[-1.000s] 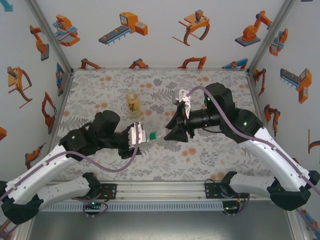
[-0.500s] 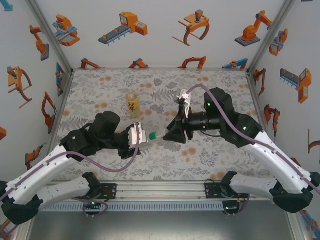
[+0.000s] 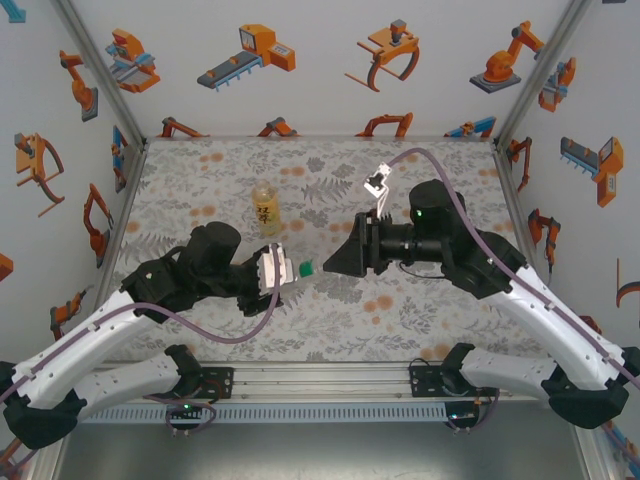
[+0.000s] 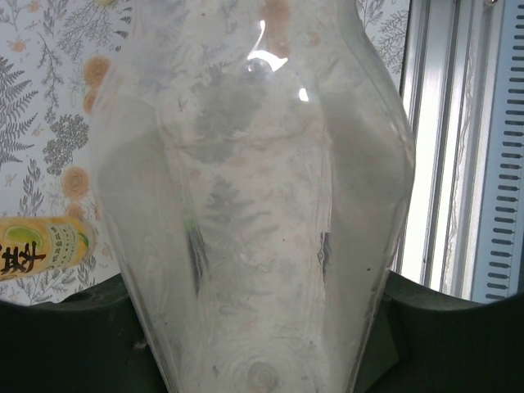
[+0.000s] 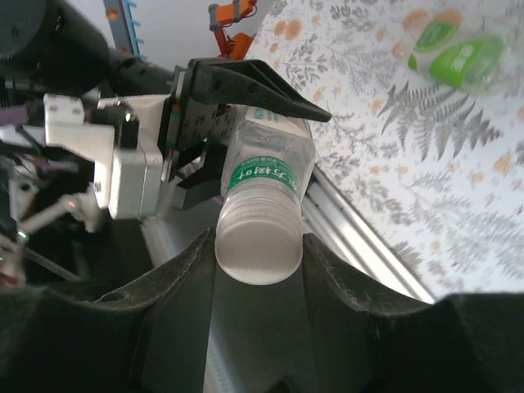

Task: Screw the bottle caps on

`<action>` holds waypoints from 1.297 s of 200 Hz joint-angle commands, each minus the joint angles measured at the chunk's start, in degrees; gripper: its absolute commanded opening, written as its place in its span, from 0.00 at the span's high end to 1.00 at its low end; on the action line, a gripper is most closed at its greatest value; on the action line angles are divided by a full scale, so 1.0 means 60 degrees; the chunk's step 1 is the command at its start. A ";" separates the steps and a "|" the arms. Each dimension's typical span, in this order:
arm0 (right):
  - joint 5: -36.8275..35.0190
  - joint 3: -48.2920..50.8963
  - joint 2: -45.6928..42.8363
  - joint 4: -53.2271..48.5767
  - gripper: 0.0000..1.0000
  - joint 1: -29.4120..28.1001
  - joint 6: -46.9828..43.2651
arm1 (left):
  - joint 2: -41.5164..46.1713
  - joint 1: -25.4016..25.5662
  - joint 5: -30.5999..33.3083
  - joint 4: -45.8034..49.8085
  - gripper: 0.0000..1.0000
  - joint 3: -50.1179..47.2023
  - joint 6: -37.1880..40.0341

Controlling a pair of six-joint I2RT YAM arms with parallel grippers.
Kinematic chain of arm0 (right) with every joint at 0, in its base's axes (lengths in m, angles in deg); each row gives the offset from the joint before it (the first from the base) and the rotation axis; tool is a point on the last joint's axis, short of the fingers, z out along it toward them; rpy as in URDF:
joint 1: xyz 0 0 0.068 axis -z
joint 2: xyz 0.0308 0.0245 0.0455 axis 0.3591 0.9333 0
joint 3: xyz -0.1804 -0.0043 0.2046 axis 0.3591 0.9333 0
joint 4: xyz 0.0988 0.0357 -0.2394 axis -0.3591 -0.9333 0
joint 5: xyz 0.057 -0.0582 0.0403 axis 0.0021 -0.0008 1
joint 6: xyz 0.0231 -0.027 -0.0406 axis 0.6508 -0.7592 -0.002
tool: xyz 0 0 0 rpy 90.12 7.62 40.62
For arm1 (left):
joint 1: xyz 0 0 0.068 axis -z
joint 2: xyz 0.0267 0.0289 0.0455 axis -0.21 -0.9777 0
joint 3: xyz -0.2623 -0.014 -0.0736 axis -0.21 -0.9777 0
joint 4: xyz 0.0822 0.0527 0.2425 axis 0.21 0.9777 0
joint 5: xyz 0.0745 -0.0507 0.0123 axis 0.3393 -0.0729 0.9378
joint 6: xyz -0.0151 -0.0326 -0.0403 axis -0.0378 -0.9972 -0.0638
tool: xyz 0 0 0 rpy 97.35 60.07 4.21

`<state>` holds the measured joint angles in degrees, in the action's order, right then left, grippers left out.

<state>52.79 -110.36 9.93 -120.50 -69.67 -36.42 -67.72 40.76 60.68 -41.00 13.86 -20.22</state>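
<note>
Right wrist view: the right gripper [image 5: 259, 246] pinches the whitish cap [image 5: 258, 260] on the clear bottle [image 5: 266, 168], which is clamped sideways in the left gripper [image 3: 283, 268]. Twisting should keep both axes aligned, with light inward pressure.

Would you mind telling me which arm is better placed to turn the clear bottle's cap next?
Right. The right gripper is closed on the whitish cap, a finger on each side. The left gripper is clamped on the clear bottle, so it likely serves best holding it steady.
</note>
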 commanded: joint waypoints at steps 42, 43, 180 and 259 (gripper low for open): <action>0.0049 -0.0116 0.0489 -0.1685 0.97 -0.0085 0.4058 | 0.0033 0.0048 -0.0114 -0.0823 1.00 0.0076 0.0448; 0.0060 -0.0116 0.0492 -0.1694 0.97 -0.0085 0.4083 | 0.0026 0.0048 -0.0108 -0.0825 1.00 0.0079 0.0447; -0.0797 -0.1342 0.0553 -0.2539 0.52 -0.0085 0.3001 | 0.0113 0.0048 -0.0247 -0.1120 1.00 -0.0509 0.0480; -0.1438 -0.2065 0.0426 -0.3049 0.36 -0.0077 0.0847 | 0.0165 0.0041 -0.0352 -0.1141 1.00 -0.0581 0.0335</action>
<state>46.81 -119.32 13.34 -136.39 -69.69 -22.22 -67.67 40.78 60.12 -46.42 10.40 -17.51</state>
